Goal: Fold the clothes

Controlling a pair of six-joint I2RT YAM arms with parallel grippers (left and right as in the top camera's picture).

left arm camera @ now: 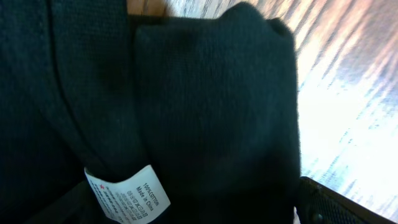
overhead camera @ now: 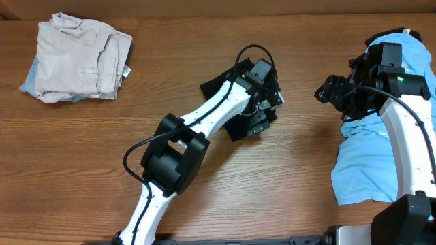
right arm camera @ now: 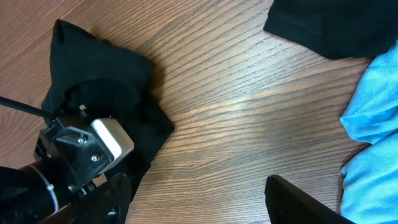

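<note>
The black T-shirt (overhead camera: 238, 126) lies bunched at the table's middle, mostly under my left arm. My left gripper (overhead camera: 266, 102) is down on it. In the left wrist view the black cloth (left arm camera: 211, 106) covers the left and middle of the frame, its white label (left arm camera: 127, 196) at the bottom. The left gripper (left arm camera: 193, 214) is spread wide, with only the right finger showing and cloth between the fingers. My right gripper (overhead camera: 328, 92) hovers right of the shirt. In the right wrist view it (right arm camera: 193, 199) is open and empty over bare wood, with the shirt (right arm camera: 106, 87) to its left.
A cream-beige garment (overhead camera: 78, 58) lies at the back left. Light blue shirts (overhead camera: 368, 156) are piled at the right under my right arm. Another dark cloth (right arm camera: 323, 28) shows at the top right of the right wrist view.
</note>
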